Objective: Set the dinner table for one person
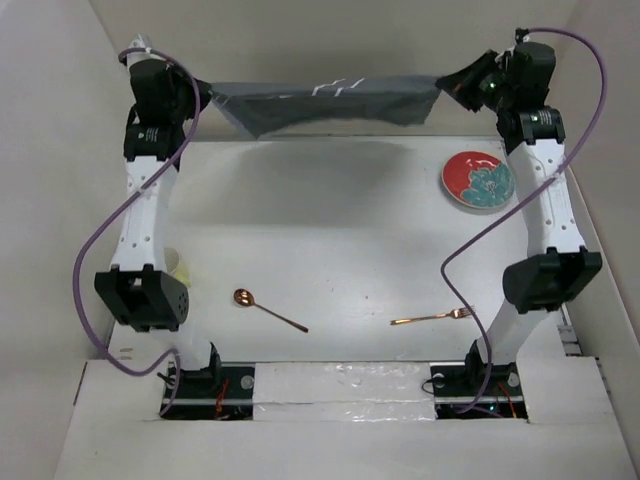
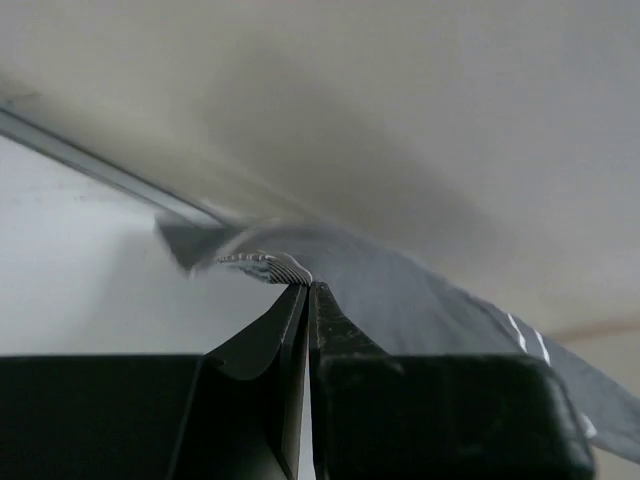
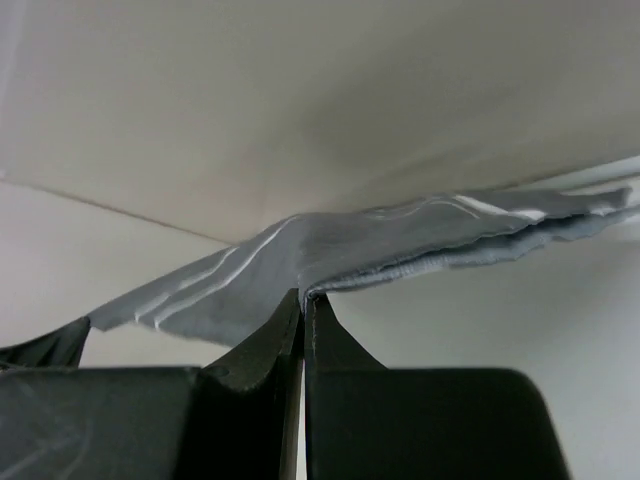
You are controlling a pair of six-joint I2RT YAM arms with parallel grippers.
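A dark grey placemat with white stripes [image 1: 330, 102] hangs stretched in the air above the far part of the white dinner table [image 1: 330, 240]. My left gripper [image 1: 207, 98] is shut on its left end, seen in the left wrist view [image 2: 308, 285] pinching the cloth [image 2: 400, 300]. My right gripper [image 1: 452, 85] is shut on its right end, seen in the right wrist view [image 3: 303, 294] with the cloth [image 3: 330, 255] folding over the tips. A red plate with a teal pattern [image 1: 479, 181] lies at the far right. A copper spoon [image 1: 266, 309] and a copper fork [image 1: 432, 318] lie near the front.
A pale yellow cup [image 1: 180, 270] peeks out beside the left arm's elbow. White side panels [image 1: 50, 200] wall the table on the left, right and back. Purple cables [image 1: 100, 250] loop beside both arms.
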